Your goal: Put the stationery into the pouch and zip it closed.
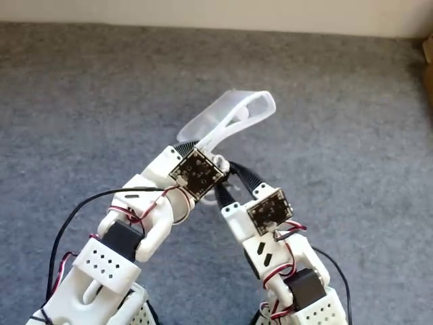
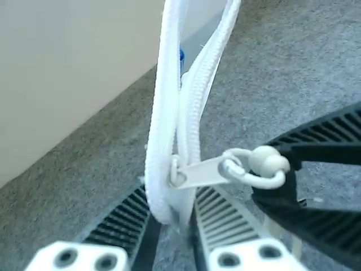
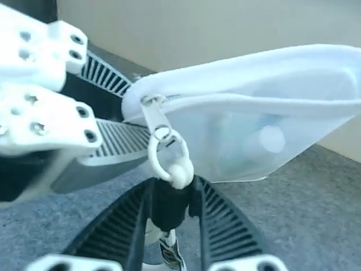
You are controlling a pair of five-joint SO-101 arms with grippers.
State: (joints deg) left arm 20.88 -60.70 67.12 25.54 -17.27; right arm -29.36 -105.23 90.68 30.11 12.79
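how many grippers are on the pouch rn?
2: left gripper clamps the pouch at its zipper end; right gripper pinches the zipper pull beside it.

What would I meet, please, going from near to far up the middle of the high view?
Right gripper → left gripper → translucent white pouch → bare grey carpet → pale wall strip.

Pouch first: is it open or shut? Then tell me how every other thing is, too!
pouch: held up in the air, mouth open.
zipper: not zipped yet, with the slider at the gripped end.
zipper pull: bead pinched tight.
stationery: inside the pouch, showing dimly through its side.
left end effector: shut on the pouch's end.
right end effector: shut on the zipper pull.
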